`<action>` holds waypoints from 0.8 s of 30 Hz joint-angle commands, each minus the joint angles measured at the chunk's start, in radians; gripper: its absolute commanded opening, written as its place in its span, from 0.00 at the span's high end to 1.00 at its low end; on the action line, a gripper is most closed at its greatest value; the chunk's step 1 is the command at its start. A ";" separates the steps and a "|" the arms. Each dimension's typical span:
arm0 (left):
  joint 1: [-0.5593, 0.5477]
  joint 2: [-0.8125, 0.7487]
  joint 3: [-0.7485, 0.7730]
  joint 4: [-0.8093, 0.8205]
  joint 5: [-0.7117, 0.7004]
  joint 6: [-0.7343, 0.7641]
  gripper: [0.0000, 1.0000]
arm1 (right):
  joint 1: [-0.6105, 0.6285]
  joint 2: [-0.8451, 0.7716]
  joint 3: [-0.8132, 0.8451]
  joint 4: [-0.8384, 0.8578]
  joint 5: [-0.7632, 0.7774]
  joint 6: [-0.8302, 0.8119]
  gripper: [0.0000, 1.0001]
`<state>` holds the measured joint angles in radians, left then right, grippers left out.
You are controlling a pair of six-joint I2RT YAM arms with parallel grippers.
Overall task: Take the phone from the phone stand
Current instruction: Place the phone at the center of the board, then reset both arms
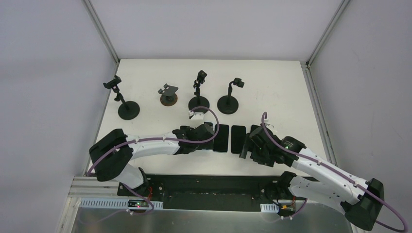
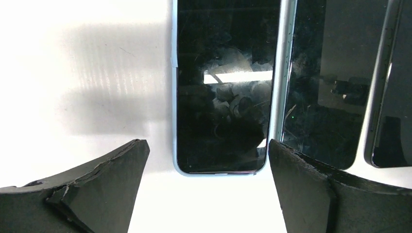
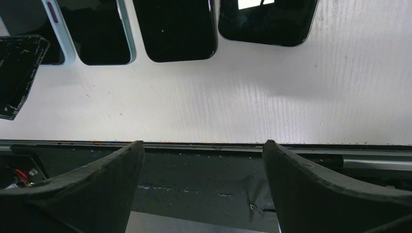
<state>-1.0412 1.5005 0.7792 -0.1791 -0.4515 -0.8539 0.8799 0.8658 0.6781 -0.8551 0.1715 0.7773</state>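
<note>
**Mia:** What stands at the back of the table [image 1: 145, 73]?

**Ben:** Four stands in a row. First the left stand [image 1: 127, 102], then the small brown stand [image 1: 168, 95], the third stand [image 1: 199, 94] and the fourth stand [image 1: 228, 99].

**Mia:** Where is the phone?

**Ben:** The blue-edged phone [image 2: 221, 87] lies flat on the table in front of the stands, shiny dark side up. The left gripper [image 2: 206, 150] hangs over it with its fingers spread wide. It holds nothing. One finger is off to the phone's left, and the other is just beside its bottom right corner.

**Mia:** What is next to it?

**Ben:** A second phone [image 2: 325, 82] lies just beside it, then a third phone [image 2: 393, 82].

**Mia:** And the right gripper?

**Ben:** The right gripper [image 3: 204, 145] is spread wide too, with nothing in it. It hangs over the table's near edge.
</note>
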 commanded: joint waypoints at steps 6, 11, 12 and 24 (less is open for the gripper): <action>-0.006 -0.133 0.119 -0.204 -0.101 0.127 0.01 | -0.010 0.023 0.022 0.035 0.008 0.026 0.05; 0.008 -0.230 0.191 -0.298 -0.155 0.256 0.01 | -0.054 0.155 0.116 0.012 -0.028 -0.044 0.05; 0.025 -0.249 0.207 -0.316 -0.141 0.280 0.01 | -0.074 0.191 0.137 0.002 -0.044 -0.060 0.05; 0.412 -0.628 0.269 -0.602 0.035 0.423 0.01 | -0.553 0.051 0.214 0.096 -0.594 -0.149 0.05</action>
<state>-0.7254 0.9661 0.9852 -0.5892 -0.4702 -0.5198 0.4671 1.0245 0.8436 -0.7822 -0.1947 0.6502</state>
